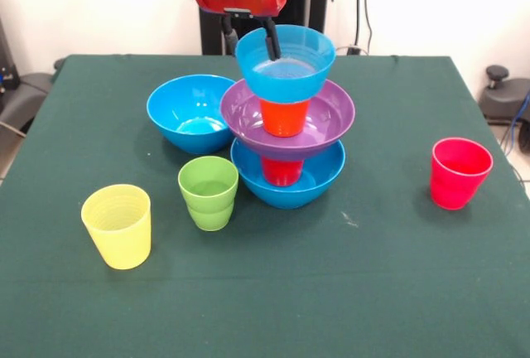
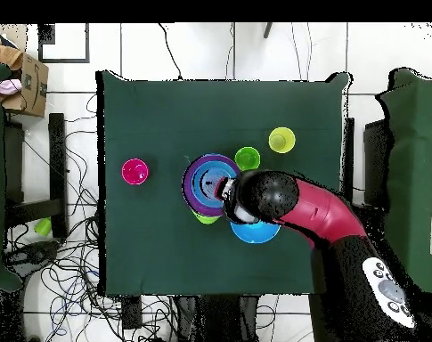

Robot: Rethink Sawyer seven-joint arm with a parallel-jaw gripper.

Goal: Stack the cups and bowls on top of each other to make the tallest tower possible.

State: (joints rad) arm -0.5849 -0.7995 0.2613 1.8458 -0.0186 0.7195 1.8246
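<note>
A: Tower [image 1: 286, 118] status?
B: Centre of the green counter [image 1: 373, 283]. Big blue bowl [image 1: 287, 177] at btm, red cup [image 1: 281, 171], purple bowl [image 1: 287, 118], orange cup [image 1: 284, 117], small blue bowl [image 1: 286, 61] on top.
A: Hand [image 1: 271, 39]?
B: One finger dips inside the top bowl's rim; can't tell if it's gripping or open.
A: Rest?
B: 2nd big blue bowl [image 1: 191, 113] just beside the tower. Light green cup [image 1: 208, 192] sits in another green cup; yellow cup [image 1: 118, 226] near it. Pinkish-red cup [image 1: 460, 173] well apart, other side.
</note>
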